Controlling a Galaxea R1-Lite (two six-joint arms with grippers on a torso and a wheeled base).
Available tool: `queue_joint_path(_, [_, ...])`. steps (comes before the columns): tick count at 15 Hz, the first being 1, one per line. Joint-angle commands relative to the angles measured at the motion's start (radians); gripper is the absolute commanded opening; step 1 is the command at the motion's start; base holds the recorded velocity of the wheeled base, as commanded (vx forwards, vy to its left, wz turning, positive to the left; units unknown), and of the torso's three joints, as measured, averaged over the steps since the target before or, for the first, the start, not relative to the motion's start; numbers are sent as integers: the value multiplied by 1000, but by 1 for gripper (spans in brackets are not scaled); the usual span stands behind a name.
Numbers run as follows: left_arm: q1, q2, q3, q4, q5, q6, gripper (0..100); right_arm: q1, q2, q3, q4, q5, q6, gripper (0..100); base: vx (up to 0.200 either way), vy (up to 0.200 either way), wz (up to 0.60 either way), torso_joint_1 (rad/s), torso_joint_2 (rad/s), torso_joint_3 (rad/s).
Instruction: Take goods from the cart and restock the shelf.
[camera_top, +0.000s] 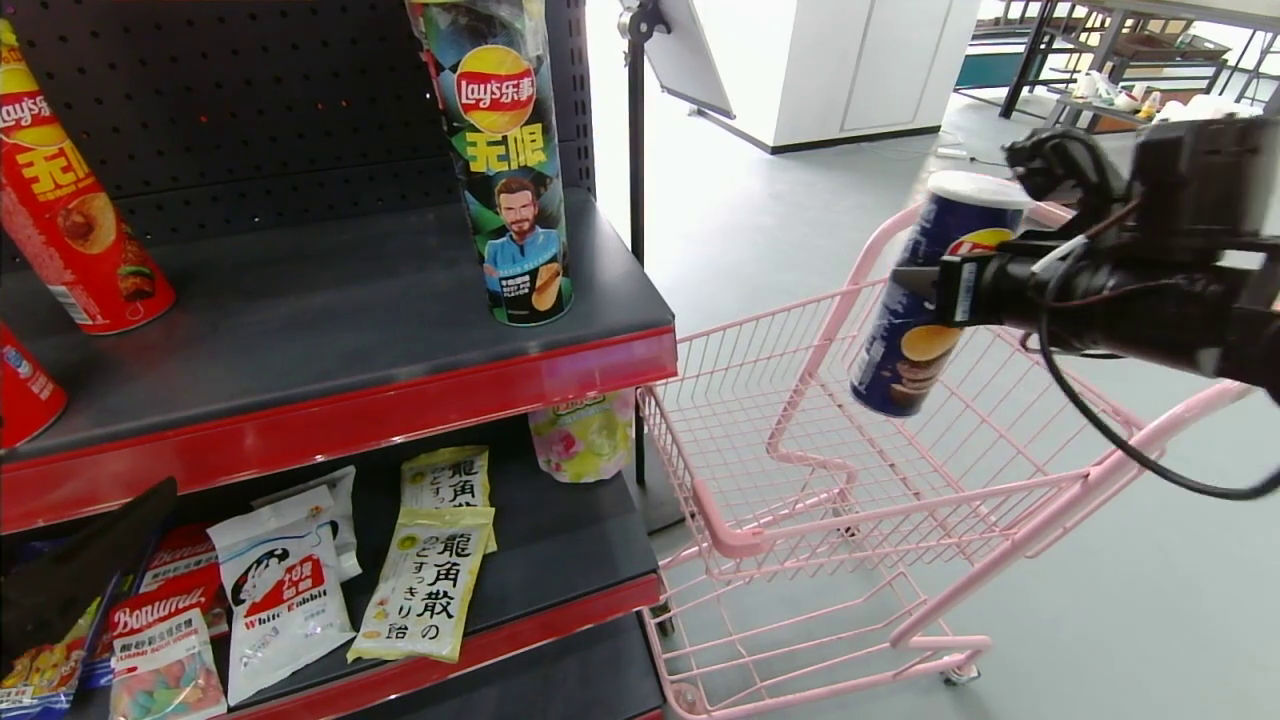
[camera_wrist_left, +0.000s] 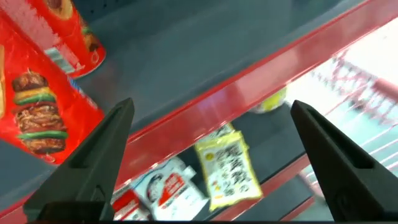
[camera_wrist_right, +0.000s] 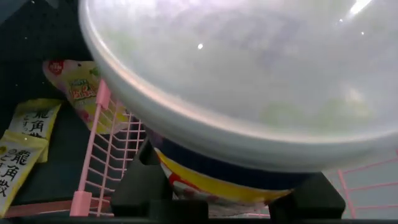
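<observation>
Hanging over the cart (camera_top: 730, 540), blue can (camera_top: 900, 370) sits between right fingers (camera_wrist_right: 143, 186).

Lid of blue can (camera_wrist_right: 249, 93) blurred; green can (camera_top: 510, 170) top, red can (camera_top: 70, 200) side cut off.

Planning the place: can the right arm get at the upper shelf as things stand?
Likely yes. The right claw holds the blue can above the cart, beside the shelf end, nothing between. Bare shelf lies left of the green can, which it may need to skirt.
</observation>
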Motion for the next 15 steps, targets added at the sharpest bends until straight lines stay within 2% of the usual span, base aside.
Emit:
queue_joint_path(1, [30, 27, -6, 1, 6, 32, 100, -15, -252, 133, 47, -8, -19, 0, 0, 0, 0, 0, 0, 0])
queue_joint_path(3, [36, 25, -6, 1, 7, 33, 100, -27, -333, 166, 111, -4, -24, 0, 0, 0, 0, 0, 0, 0])
queue_joint_path(10, [35, 7, -1, 1, 4, 33, 100, -57, -431, 257, 131, -11, -71, 0, -200, 0, 0, 0, 0, 4])
queue_joint_path(13, [36, 4, 0, 1, 4, 33, 100, -78, -451, 269, 131, -11, -73, 0, 0, 0, 0, 0, 0, 0])
queue_joint_path(15, [35, 2, -1, -1, 4, 33, 100, -87, -451, 272, 131, -11, -74, 0, 0, 0, 600, 0, 0, 9])
